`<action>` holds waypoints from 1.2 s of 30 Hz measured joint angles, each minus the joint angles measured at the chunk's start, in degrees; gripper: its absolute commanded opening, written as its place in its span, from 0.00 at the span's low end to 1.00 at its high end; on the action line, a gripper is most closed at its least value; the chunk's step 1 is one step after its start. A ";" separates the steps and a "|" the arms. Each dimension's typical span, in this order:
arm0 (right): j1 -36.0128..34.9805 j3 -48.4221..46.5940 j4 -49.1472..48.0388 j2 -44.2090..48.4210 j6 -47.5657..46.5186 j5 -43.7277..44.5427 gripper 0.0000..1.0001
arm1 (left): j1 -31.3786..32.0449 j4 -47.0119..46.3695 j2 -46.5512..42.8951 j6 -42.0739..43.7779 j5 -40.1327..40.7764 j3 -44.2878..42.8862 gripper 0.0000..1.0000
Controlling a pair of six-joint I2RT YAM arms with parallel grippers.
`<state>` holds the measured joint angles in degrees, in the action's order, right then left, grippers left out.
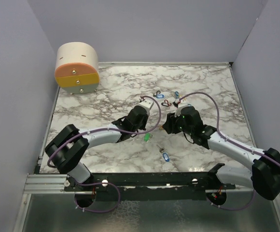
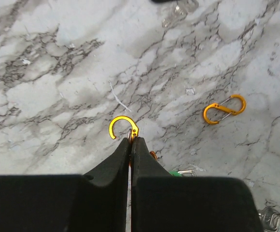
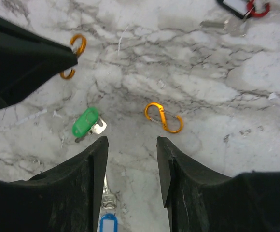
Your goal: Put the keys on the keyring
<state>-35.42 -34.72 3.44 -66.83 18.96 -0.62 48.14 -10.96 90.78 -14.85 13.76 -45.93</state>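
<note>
left pincer point(image 2: 131, 144) is pressed shut, its two black fingers point(image 2: 106, 179) meeting on an orange clip point(image 2: 122, 119). one open curved loop of the clip sticks out past the tips, and a sliver of orange shows beside the right-hand finger. right pincer point(image 3: 131, 141) stands moderately wide, its fingers apart and gripping nothing.

closest to the near edge of the marble table point(image 1: 106, 87) lies a blue key point(image 1: 165, 156), on the near side of both pincers. its tag is toward the near edge and its metal blade points away. a little farther in lies a green key point(image 1: 146, 137), flat on the marble and loose, on the near side of the left pincer and to the left of the right one. to the right of the green key, and apart from it, a second orange clip point(image 3: 163, 117) lies loose on the table ahead of the right pincer. it is s-shaped with thin wire gates. the two pincers face each other around mid-table, close but not touching.

beyond them sits a small scatter of more keys: a blue-tagged key point(image 1: 158, 94), a black-rimmed tag point(image 1: 166, 103) with a red clip on it, and another blue tag point(image 1: 176, 94). finer detail there is too small to tell. in the far left corner stands a round cream box point(image 1: 77, 67) with an orange and a yellow drawer front.
</note>
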 measured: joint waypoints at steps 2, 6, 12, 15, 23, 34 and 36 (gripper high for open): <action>-1.73 1.07 0.26 0.11 1.20 -0.72 0.44 | 0.00 0.13 -1.92 -0.42 0.94 -0.02 0.00; -5.16 4.26 1.03 0.96 4.66 -1.97 0.43 | 0.00 0.59 -4.74 -1.51 1.75 -0.02 0.00; -8.79 8.02 2.36 1.77 10.05 -2.60 0.42 | 0.26 1.64 -5.42 -2.51 2.23 0.13 0.00; -9.44 9.79 2.86 3.34 12.44 -2.67 0.41 | 0.37 2.12 -5.44 -2.69 2.27 0.59 0.00; -9.64 12.46 4.31 7.30 16.39 -2.62 0.41 | 0.37 2.64 -5.51 -2.84 2.38 0.85 0.00; -9.64 14.56 4.02 6.19 17.81 -3.04 0.35 | 0.37 2.73 -6.19 -2.86 2.43 0.85 0.00; -9.64 14.71 3.76 5.77 17.88 -3.28 0.34 | 0.37 2.73 -6.36 -2.86 2.45 0.85 0.00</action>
<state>-45.06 -20.01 7.20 -61.06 36.84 -3.90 48.51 -8.23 84.42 -17.72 16.21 -45.08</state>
